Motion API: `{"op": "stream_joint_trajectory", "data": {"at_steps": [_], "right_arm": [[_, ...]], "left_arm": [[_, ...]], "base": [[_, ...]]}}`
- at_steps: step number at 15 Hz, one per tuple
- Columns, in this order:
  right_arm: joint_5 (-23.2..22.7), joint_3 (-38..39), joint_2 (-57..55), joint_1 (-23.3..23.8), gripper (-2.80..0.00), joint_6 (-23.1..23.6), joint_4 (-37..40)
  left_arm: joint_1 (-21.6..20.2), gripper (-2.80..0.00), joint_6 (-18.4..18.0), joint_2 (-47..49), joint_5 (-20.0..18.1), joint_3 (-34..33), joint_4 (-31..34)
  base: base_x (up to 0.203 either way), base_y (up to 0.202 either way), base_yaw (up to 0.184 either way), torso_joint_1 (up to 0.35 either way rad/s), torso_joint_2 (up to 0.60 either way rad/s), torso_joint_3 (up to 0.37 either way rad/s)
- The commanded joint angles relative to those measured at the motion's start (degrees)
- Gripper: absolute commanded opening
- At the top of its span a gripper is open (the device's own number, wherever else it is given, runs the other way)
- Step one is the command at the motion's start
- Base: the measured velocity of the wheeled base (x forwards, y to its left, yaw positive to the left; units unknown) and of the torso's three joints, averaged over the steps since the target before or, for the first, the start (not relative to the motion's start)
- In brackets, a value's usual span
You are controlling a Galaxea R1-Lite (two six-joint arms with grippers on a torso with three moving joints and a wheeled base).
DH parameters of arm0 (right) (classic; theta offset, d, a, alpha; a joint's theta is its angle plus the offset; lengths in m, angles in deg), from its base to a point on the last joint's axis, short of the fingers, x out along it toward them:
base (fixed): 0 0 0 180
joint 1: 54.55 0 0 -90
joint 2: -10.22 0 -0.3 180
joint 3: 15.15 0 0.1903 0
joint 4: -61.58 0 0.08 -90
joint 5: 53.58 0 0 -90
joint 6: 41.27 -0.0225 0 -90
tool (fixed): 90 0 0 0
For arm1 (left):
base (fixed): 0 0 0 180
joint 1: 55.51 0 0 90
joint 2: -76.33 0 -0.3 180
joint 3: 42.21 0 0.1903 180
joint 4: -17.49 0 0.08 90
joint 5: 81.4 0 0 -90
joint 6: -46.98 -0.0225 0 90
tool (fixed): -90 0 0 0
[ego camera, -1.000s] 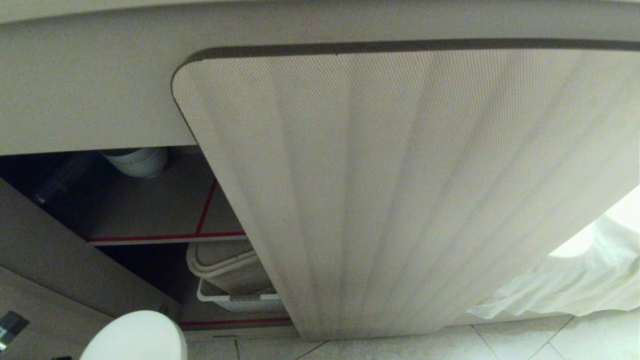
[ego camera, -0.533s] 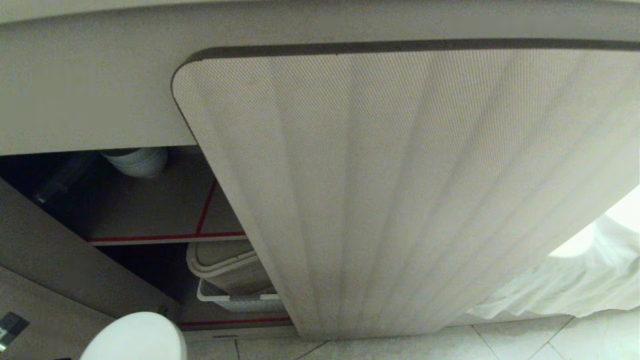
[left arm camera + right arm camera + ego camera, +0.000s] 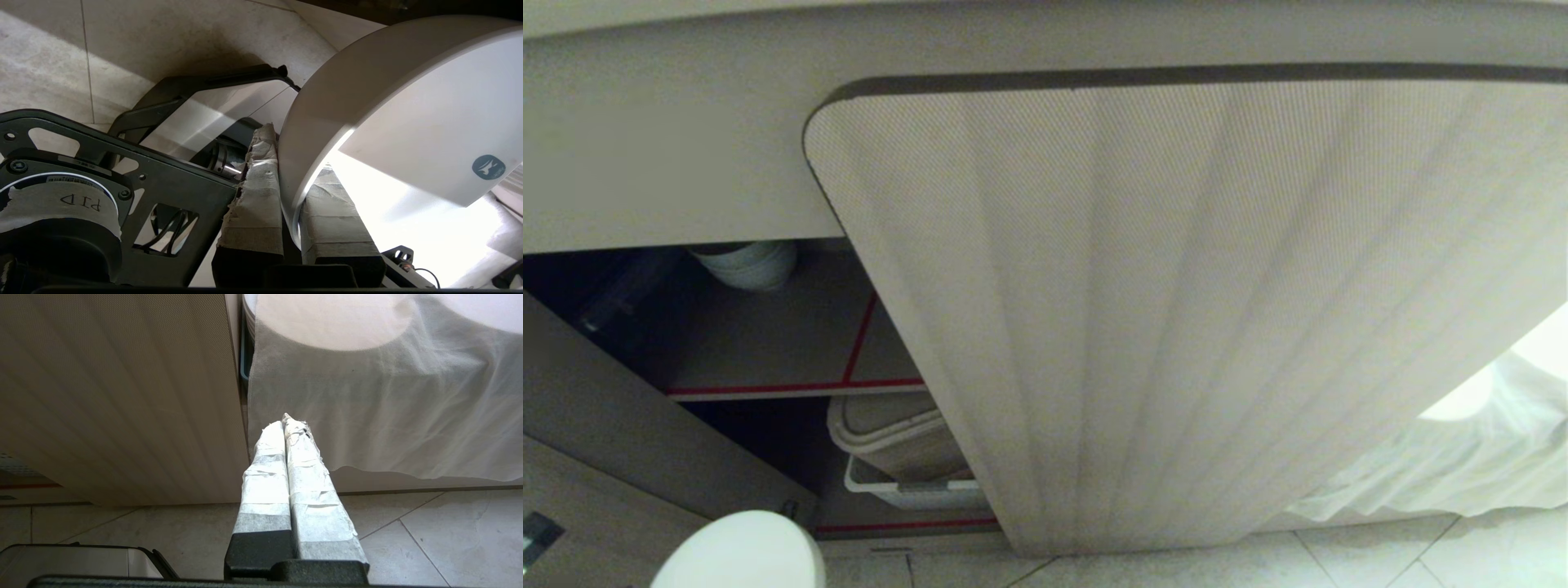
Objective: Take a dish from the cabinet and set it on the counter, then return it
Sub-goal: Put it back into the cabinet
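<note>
Dish (image 3: 392,106) rim pinched between taped left fingers (image 3: 255,196), blue logo sticker (image 3: 488,167), "PID" tape label (image 3: 61,202), right fingers (image 3: 304,473) clenched empty.

Black perforated metal wrist frame (image 3: 122,171), screws showing. Fingers (image 3: 255,204) wrapped in frayed whitish tape. Taped round label reading "PID".

I am crouched in a kitchen: ribbed-door cabinet (image 3: 1176,310) stocked with stacked bowls (image 3: 745,263), tiled floor (image 3: 1339,563) below.
</note>
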State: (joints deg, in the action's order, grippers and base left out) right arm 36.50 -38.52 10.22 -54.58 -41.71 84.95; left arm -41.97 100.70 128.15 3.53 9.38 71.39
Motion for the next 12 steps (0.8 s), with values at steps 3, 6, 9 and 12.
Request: {"op": "stream_joint_trajectory", "data": {"at_steps": [3, 6, 9, 12], "right_arm": [[0.01, 0.0, 0.0, 0.02, -2.8, 0.0, 0.0], [0.01, 0.0, -0.08, -0.02, -2.8, 0.0, 0.0], [0.01, 0.0, 0.0, -0.06, -2.8, 0.0, 0.0], [0.01, 0.0, 0.0, -0.06, -2.8, 0.0, 0.0]], "left_arm": [[-0.08, -2.8, 0.41, -0.41, -0.03, -0.18, 0.14], [-0.17, -2.8, 0.87, -0.24, -0.03, -0.1, 0.06], [-0.25, -2.8, 2.77, 0.83, 0.04, -0.1, -0.39], [-0.26, -2.8, 5.4, 2.47, 0.46, -0.01, -1.76]], "base": [[0.0, 0.0, 0.0, 0.0, 0.0, 0.0], [0.0, 0.0, 0.0, 0.0, 0.0, 0.0], [0.0, 0.0, 0.0, 0.0, 0.0, 0.0], [0.0, 0.0, 0.0, 0.0, 0.0, 0.0]]}}
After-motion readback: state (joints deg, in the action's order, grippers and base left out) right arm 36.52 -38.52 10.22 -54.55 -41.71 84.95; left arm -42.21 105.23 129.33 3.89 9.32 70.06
